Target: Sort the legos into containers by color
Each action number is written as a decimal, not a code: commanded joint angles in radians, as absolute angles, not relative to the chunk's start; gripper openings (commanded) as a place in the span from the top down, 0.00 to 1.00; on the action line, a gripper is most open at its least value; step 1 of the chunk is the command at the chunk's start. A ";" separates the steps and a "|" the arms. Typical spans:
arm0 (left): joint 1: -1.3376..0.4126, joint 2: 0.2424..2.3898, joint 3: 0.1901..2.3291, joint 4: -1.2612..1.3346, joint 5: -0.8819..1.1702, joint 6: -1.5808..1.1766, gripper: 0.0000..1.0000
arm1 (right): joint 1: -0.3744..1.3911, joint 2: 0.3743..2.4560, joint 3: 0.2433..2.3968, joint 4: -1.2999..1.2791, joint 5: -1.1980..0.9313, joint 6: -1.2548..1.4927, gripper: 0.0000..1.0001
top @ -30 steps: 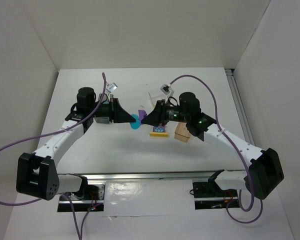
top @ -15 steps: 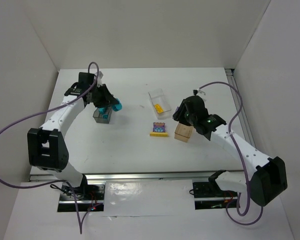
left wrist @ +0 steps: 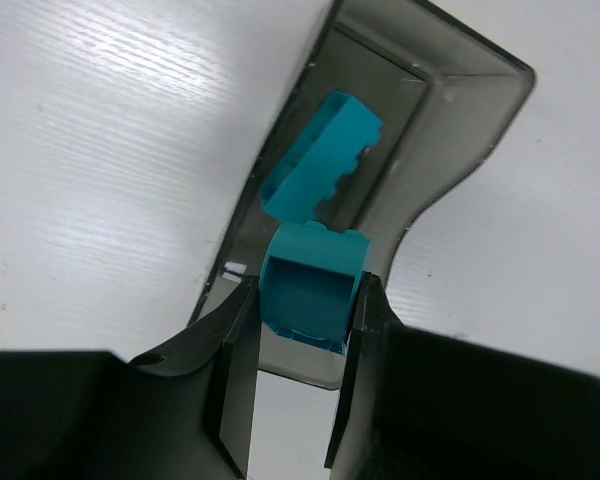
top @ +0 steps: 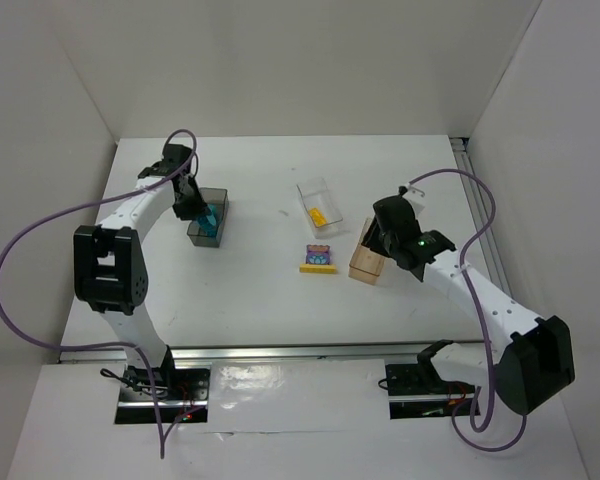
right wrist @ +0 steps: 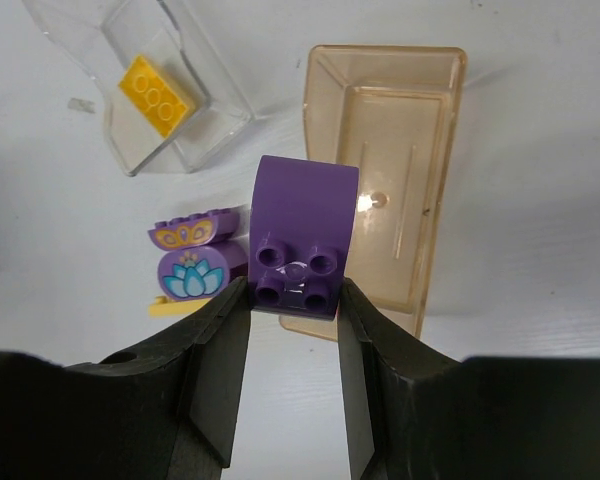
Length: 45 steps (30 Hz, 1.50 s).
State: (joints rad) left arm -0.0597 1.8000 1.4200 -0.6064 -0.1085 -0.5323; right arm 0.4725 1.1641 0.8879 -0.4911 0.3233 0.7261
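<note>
Held teal brick (left wrist: 310,285): clamped between the fingers of the left gripper (left wrist: 306,300), over the near end of the grey box (left wrist: 470,110).
Grey box: a second teal brick (left wrist: 320,155) lies tilted inside.
Held purple brick (right wrist: 302,235): pinched in the right gripper (right wrist: 295,300), studs facing the wrist camera, overlapping one long side of the tan box (right wrist: 400,150).
Clear box (right wrist: 220,95): holds one yellow brick (right wrist: 158,95).
Table (top: 250,290): a purple flower-print brick (right wrist: 190,265) sits on a thin yellow plate (top: 317,267), beside the tan box.
</note>
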 commanded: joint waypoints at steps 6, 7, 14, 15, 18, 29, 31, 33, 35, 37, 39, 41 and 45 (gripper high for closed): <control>-0.031 1.804 1.459 -0.611 -0.143 -0.566 1.00 | 0.454 1.201 0.871 -0.515 0.373 0.710 0.62; -0.031 1.804 1.459 -0.611 -0.143 -0.555 1.00 | 0.454 1.201 0.871 -0.515 0.373 0.710 0.59; -0.031 1.792 1.459 -0.611 -0.110 -0.535 0.22 | 0.454 1.290 0.862 -0.494 0.409 0.723 0.37; -0.031 1.780 1.459 -0.611 -0.110 -0.535 0.19 | 0.454 1.299 0.862 -0.494 0.423 0.732 0.30; -0.031 1.752 1.479 -0.621 -0.100 -0.525 0.09 | 0.454 1.328 0.893 -0.506 0.446 0.732 0.15; -0.119 1.579 1.502 -0.644 -0.026 -0.454 0.13 | 0.708 1.344 1.006 -0.436 0.420 0.534 0.17; -0.156 1.534 1.461 -0.635 -0.017 -0.469 0.15 | 0.770 1.428 1.076 -0.460 0.420 0.525 0.09; -0.175 1.499 1.425 -0.620 0.005 -0.503 0.15 | 0.791 1.489 1.123 -0.497 0.431 0.525 0.06; -0.175 1.453 1.373 -0.598 0.032 -0.515 0.15 | 0.801 1.569 1.169 -0.497 0.420 0.525 0.04; -0.184 1.444 1.364 -0.598 0.032 -0.515 0.16 | 0.801 1.621 1.198 -0.517 0.420 0.538 0.02; -0.193 1.443 1.355 -0.598 0.032 -0.515 0.16 | 0.801 1.684 1.230 -0.517 0.400 0.549 0.00; -0.193 1.443 1.355 -0.609 0.032 -0.515 0.16 | 0.801 1.733 1.255 -0.517 0.390 0.569 0.00; -0.204 1.443 1.344 -0.609 0.041 -0.515 0.16 | 0.792 1.793 1.279 -0.528 0.399 0.618 0.00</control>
